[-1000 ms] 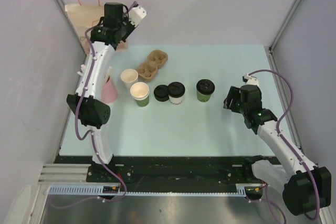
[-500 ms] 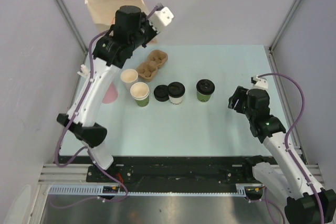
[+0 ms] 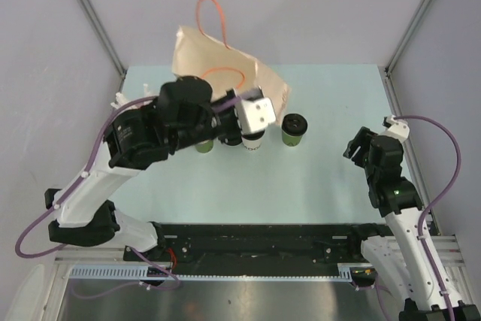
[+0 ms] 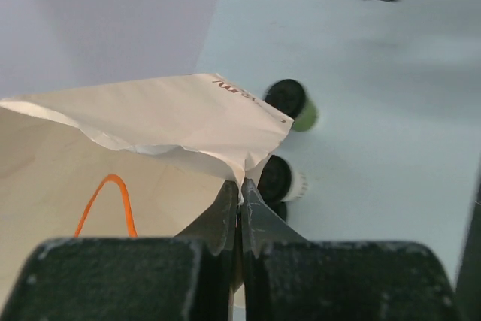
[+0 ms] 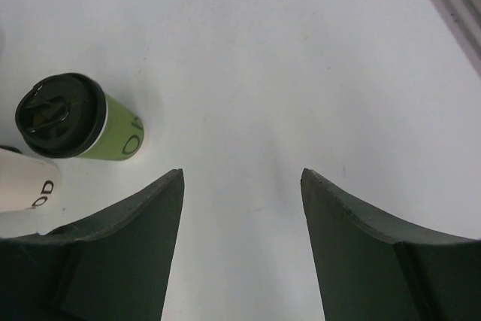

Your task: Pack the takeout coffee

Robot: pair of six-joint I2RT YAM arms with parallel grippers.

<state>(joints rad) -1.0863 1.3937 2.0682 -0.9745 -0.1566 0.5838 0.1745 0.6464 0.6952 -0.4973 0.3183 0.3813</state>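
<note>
Takeout coffee: green-sided cup (image 3: 294, 129) and white-sided cup (image 4: 285, 182), lidded, upright on table (image 3: 331, 186) well below paper bag (image 3: 225, 65) | left gripper (image 4: 240, 201) pinched tight on bag's edge (bag tilted) | right gripper (image 5: 240, 178) jaws apart, empty, well apart from bag

The green cup (image 5: 113, 134) reads "Ob" on its side, the white cup (image 5: 26, 186) "OD".

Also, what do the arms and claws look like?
Same build: left arm and right arm have white links, black joint housings, purple cables looping alongside, a white block at the wrist. The left claw and right claw each have two dark tapered fingers. No markings visible.
</note>
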